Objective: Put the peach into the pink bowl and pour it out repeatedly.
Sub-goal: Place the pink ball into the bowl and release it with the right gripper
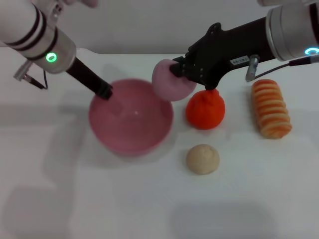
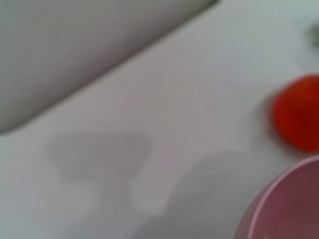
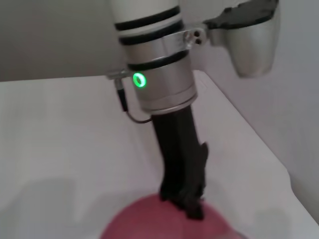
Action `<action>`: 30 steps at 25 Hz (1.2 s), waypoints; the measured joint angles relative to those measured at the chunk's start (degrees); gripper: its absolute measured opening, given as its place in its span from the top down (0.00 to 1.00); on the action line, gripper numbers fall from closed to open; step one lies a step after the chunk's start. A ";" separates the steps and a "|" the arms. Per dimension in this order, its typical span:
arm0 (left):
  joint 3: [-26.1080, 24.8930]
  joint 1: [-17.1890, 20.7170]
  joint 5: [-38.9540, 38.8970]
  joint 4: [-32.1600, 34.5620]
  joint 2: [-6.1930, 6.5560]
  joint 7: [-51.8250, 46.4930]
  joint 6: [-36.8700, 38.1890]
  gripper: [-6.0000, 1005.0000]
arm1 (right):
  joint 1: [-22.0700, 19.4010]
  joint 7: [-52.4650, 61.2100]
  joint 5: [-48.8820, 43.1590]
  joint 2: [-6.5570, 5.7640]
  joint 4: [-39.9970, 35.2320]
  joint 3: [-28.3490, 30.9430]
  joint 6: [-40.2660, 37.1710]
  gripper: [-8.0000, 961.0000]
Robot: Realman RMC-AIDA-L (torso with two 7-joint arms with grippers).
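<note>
The pink bowl (image 1: 130,130) hangs empty above the white table, left of centre. My left gripper (image 1: 105,91) is shut on its far left rim; the right wrist view shows those dark fingers (image 3: 188,198) pinching the bowl's edge (image 3: 144,224). The pale pink peach (image 1: 169,85) hangs just over the bowl's far right rim, with my right gripper (image 1: 176,69) shut on its far side. In the left wrist view a piece of the bowl's rim (image 2: 279,204) shows in a corner.
An orange-red round fruit (image 1: 205,110) sits right of the bowl, under the right arm, and also shows as the red fruit (image 2: 299,113). A beige ball (image 1: 203,159) lies in front of it. An orange-and-white striped roll (image 1: 270,108) lies at the far right.
</note>
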 joint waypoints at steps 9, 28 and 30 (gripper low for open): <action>0.63 -0.72 -0.74 -0.30 -1.16 -0.34 2.82 0.94 | 1.60 -1.75 0.08 -0.08 6.11 -1.86 5.22 0.92; 1.61 -1.86 -1.57 -0.46 -1.36 -0.73 1.99 0.94 | 5.10 -3.37 0.09 0.09 12.52 -5.21 6.60 0.89; 1.89 -1.81 -1.58 -0.46 -1.36 -0.76 1.93 0.94 | 4.89 -3.38 0.09 0.09 12.37 -5.13 6.72 0.80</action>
